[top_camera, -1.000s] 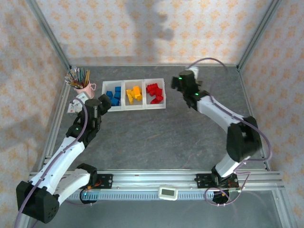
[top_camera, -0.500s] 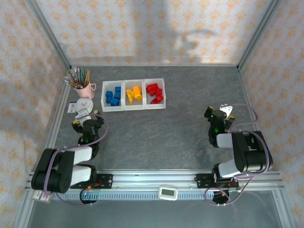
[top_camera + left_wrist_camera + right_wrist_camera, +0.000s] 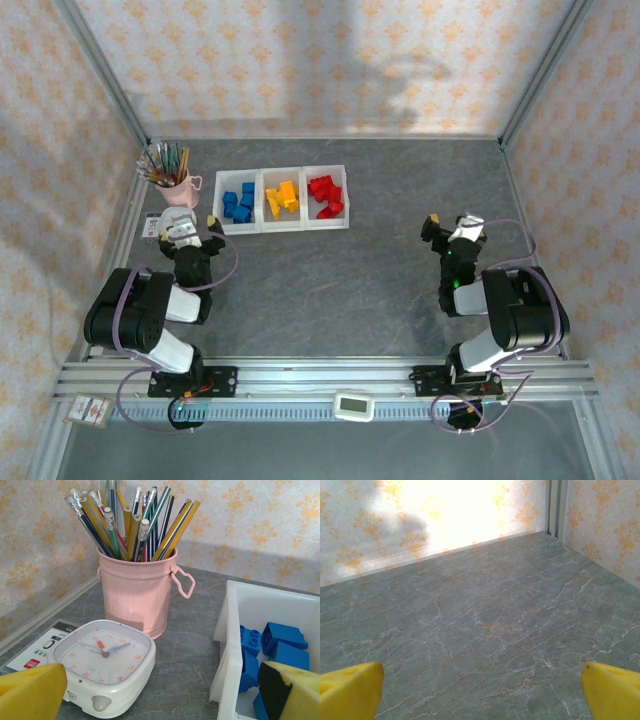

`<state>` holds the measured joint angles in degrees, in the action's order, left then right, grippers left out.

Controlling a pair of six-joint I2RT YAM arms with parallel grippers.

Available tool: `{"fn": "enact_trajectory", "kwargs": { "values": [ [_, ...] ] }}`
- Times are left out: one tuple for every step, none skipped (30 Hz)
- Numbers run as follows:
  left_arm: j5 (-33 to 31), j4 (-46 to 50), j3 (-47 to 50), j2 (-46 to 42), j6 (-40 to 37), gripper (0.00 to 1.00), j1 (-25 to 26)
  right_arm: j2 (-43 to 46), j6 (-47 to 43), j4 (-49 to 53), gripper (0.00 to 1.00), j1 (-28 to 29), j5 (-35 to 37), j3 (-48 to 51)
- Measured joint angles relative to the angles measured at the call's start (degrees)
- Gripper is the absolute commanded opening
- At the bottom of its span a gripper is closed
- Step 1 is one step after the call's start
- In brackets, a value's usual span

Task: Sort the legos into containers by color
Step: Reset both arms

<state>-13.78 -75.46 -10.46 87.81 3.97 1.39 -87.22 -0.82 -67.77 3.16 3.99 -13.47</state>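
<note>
The containers point(image 3: 283, 226) are three joined white bins at the back of the table. The left bin holds blue legos point(image 3: 238, 205), the middle one yellow legos point(image 3: 283, 197) and the right one red legos point(image 3: 326, 195). My left gripper point(image 3: 190, 228) is folded back low, just left of the tray's near left corner. It is open point(image 3: 160, 697) with nothing held between its yellow fingertips point(image 3: 30, 690). The left wrist view has the bin wall point(image 3: 230, 645) and blue legos point(image 3: 277, 642) on its right. My right gripper point(image 3: 452, 228) rests open point(image 3: 480, 692) over bare table, right of the tray.
A pink cup of pencils point(image 3: 137, 592) stands left of the tray, also seen from above point(image 3: 177, 185). A white clock point(image 3: 102, 662) lies in front of the cup beside a white card point(image 3: 35, 647). Metal frame posts and patterned walls close in the table.
Both arms have drawn back from beside the tray and folded down towards their bases. In the last half second each gripper shifted only slightly towards the back.
</note>
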Motion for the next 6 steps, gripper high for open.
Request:
{"fn": "enact_trajectory", "kwargs": {
  "values": [
    [-0.1,-0.3,0.0,0.1,0.0,0.99,0.0,0.0,0.0,-0.1,1.00,0.0,-0.2,0.0],
    [-0.1,-0.3,0.0,0.1,0.0,0.99,0.0,0.0,-0.2,-0.2,1.00,0.0,-0.4,0.0],
    [-0.1,-0.3,0.0,0.1,0.0,0.99,0.0,0.0,-0.2,-0.3,1.00,0.0,-0.6,0.0],
    [-0.1,-0.3,0.0,0.1,0.0,0.99,0.0,-0.1,-0.2,-0.4,1.00,0.0,-0.8,0.0],
    [-0.1,-0.4,0.0,0.1,0.0,1.00,0.0,-0.1,-0.2,-0.4,1.00,0.0,-1.0,0.0],
    [-0.1,-0.4,0.0,0.1,0.0,0.99,0.0,-0.1,-0.4,-0.5,1.00,0.0,-1.0,0.0]
  ]
}}
